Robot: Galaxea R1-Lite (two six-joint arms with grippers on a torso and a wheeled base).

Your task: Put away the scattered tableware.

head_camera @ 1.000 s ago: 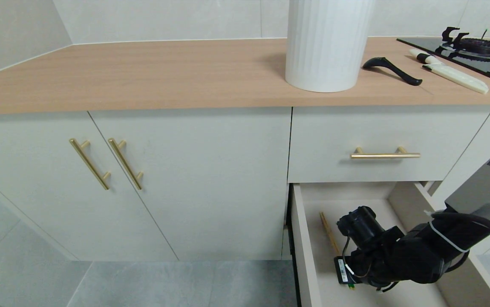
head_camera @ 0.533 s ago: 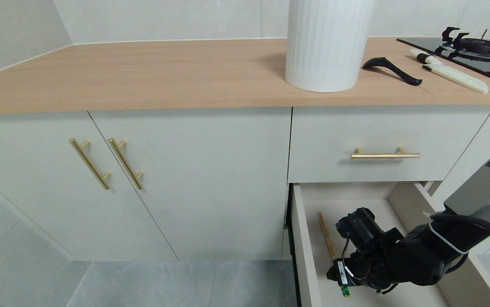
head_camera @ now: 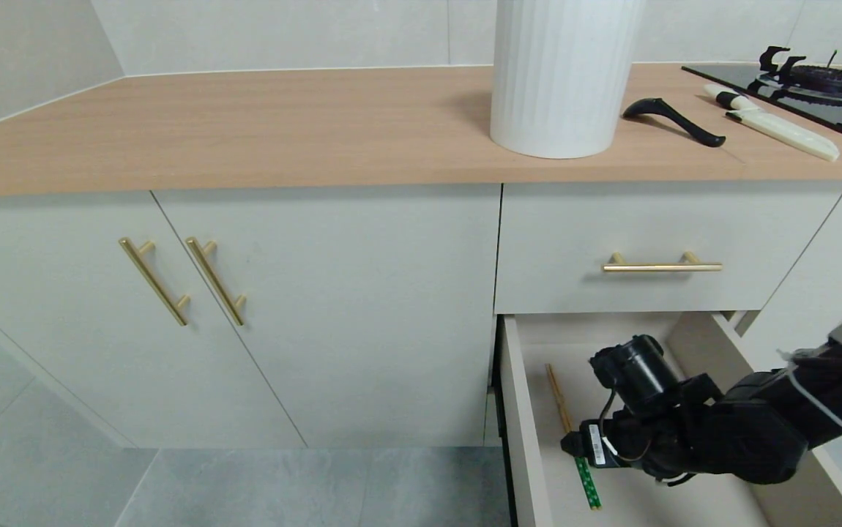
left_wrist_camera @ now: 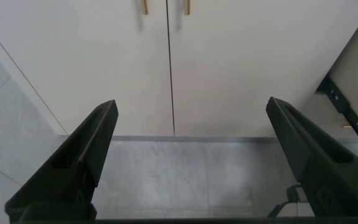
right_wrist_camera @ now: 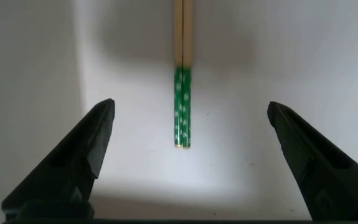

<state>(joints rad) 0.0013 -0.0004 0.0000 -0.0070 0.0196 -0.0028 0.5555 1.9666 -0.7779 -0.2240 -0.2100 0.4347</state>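
Here the chopsticks [head_camera: 559, 401] lie in the open drawer [head_camera: 520, 410]; right pincer [right_wrist_camera: 188, 107] above gapes wide, empty.

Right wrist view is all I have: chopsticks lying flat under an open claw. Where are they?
Observer: The chopsticks lie in the open lower drawer, close along its left wall. The right claw hangs over their green end.
Operator: Anything not put away?
Observer: A black spoon and a knife lie on the counter.
Operator: Left arm?
Observer: The left claw is open and empty, facing the cabinet doors.
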